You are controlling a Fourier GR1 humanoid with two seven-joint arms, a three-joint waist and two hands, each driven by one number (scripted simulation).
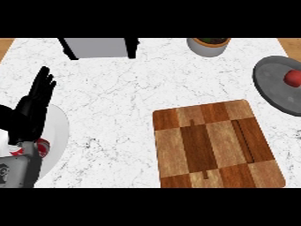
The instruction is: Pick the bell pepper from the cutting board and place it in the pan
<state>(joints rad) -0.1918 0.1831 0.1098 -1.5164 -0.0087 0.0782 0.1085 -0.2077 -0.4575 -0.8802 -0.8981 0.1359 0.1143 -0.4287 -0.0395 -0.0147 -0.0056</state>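
My left hand (28, 108) is at nine o'clock, held up over a white plate (60, 128). Its fingers are straight and hold nothing. A small red thing (42, 148) peeks out by my wrist, and I cannot tell what it is. At eleven o'clock stands a gray box (99, 47). The wooden cutting board (214, 143) lies at five o'clock. Nothing sits on it. A pot (208, 46) stands at one o'clock. At three o'clock is the gray pan (276, 90), and the red bell pepper (296, 78) lies inside it, near its top right side. My right hand does not show.
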